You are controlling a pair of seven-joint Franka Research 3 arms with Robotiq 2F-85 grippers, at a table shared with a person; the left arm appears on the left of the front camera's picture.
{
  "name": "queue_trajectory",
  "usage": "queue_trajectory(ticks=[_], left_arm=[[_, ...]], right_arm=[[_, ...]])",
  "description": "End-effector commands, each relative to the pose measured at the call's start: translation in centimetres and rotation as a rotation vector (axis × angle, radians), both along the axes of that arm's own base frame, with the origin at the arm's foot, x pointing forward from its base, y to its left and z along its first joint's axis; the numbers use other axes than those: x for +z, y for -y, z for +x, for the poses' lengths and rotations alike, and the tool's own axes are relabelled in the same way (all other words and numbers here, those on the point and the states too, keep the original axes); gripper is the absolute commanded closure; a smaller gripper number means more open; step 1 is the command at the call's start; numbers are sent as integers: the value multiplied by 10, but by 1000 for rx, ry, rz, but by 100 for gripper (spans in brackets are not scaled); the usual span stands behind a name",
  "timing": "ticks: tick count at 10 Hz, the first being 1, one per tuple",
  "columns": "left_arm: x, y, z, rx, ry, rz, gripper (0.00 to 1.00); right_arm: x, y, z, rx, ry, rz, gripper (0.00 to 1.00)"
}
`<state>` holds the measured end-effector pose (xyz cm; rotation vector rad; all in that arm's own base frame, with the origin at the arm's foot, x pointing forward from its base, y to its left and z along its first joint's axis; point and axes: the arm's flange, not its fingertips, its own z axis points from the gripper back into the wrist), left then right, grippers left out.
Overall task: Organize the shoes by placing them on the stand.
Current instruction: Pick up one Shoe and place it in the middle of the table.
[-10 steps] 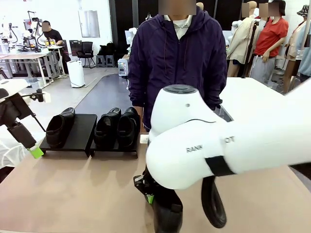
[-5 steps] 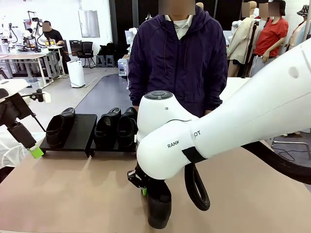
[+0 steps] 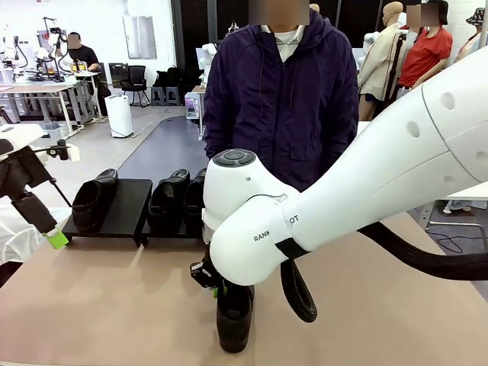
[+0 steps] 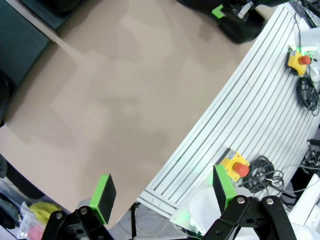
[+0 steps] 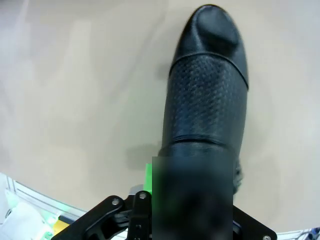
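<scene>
Meanwhile my right tool (image 3: 221, 293) had swung leftward over the counter (image 3: 107, 305) with the fourth shoe (image 3: 234, 324), grip apparently loosening though I couldn't tell if released, well short of the stand (image 3: 126, 206), left tool (image 4: 162, 192) spread empty.

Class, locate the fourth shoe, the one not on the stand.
In the front view the fourth shoe sits on the table's near edge, near the middle, at the right gripper, well short of the stand.

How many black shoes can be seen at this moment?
4. One shoe on the stand's left panel, a pair on its right panel, partly behind the arm, and one on the table at the right pincer.
</scene>
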<state>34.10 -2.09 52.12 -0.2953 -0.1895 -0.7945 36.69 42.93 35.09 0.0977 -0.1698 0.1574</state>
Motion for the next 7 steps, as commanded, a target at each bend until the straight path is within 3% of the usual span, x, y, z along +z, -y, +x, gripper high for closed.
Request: queue_trajectory(ticks=[1,4,6,7], left_arm=[[1,-4,-1,-17,-1,2,0],[1,-4,-1,-17,-1,2,0],[1,-4,-1,-17,-1,2,0],[1,-4,-1,-17,-1,2,0]], right_arm=[[2,-8,1,-5,4,31,0],[16,4,-8,16,-53,64,0],[65,46,-34,67,-139,138,0],[105,79,-47,104,-128,222,0]])
